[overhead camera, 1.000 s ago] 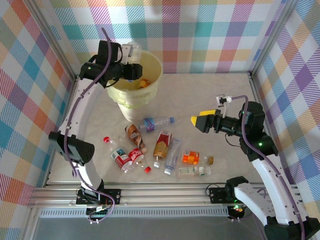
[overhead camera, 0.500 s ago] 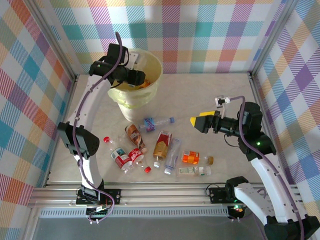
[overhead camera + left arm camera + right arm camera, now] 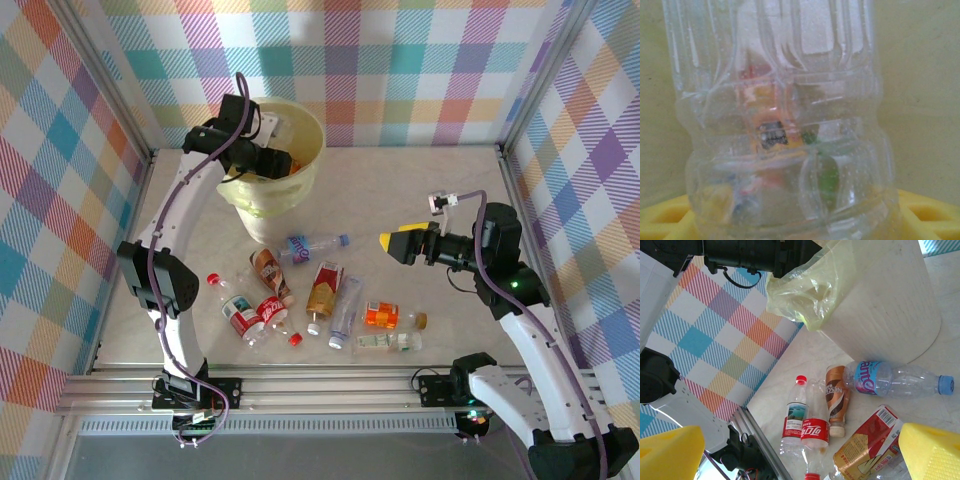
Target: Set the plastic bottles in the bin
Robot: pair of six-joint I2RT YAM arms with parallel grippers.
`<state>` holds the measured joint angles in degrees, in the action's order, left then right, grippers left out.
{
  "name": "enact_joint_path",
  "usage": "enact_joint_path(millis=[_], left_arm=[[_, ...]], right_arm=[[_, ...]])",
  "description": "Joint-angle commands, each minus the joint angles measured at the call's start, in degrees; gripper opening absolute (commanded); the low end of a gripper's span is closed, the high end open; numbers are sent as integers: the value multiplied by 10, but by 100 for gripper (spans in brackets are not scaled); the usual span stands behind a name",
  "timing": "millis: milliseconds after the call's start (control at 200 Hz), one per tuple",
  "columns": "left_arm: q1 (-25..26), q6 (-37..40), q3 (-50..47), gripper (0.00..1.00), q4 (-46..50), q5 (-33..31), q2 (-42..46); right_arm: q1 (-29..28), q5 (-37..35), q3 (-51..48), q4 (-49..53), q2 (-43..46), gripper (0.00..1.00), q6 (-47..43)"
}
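The bin [image 3: 262, 205] stands at the back left, and its pale wall [image 3: 880, 305] also shows in the right wrist view. My left gripper [image 3: 272, 159] hangs over its mouth. A clear plastic bottle [image 3: 785, 130] sits between its yellow fingertips [image 3: 665, 217]; I cannot tell whether they still press it. An orange-labelled bottle [image 3: 291, 166] lies inside the bin. Several bottles lie on the table: blue-labelled [image 3: 310, 244] [image 3: 890, 380], brown [image 3: 268, 270] [image 3: 836, 395], red-and-gold [image 3: 325, 288], orange [image 3: 385, 316]. My right gripper [image 3: 397, 243] [image 3: 800, 455] hovers open and empty to the right of them.
A red-labelled pair of bottles [image 3: 807, 425] lies near the left arm's base. Their red caps [image 3: 213, 279] [image 3: 295, 338] are still on. A yellow bag liner [image 3: 805, 295] hangs over the bin's rim. Checked walls close in the table on three sides.
My left arm has come lower over the bin's mouth with the clear bottle. My right gripper has kept still and stayed open.
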<state>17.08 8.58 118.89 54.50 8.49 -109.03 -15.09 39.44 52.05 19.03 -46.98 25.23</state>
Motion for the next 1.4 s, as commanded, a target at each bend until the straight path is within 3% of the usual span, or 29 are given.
enact_joint_path(millis=[0, 340, 645, 710, 910, 1080, 1395], left_arm=[[-4, 1, 1, 73, 3, 7, 7], [-4, -19, 27, 82, 2, 34, 27], [0, -52, 8, 93, -29, 82, 108], [4, -60, -15, 100, -40, 81, 135], [36, -70, -112, 100, -65, 108, 238], [76, -102, -229, 100, -108, 188, 326], [165, -146, -423, 100, -199, 280, 452]], right_arm=[[-4, -3, -4, -6, 5, 100, 4], [-4, -2, 1, 16, 8, 100, 1], [-3, -34, 11, 94, 5, 100, -14], [-4, -49, 26, 136, -2, 100, -18], [-4, -112, 52, 260, -18, 100, -40], [-7, -132, 42, 346, -28, 100, -80], [-56, -209, -8, 380, -37, 100, -40]])
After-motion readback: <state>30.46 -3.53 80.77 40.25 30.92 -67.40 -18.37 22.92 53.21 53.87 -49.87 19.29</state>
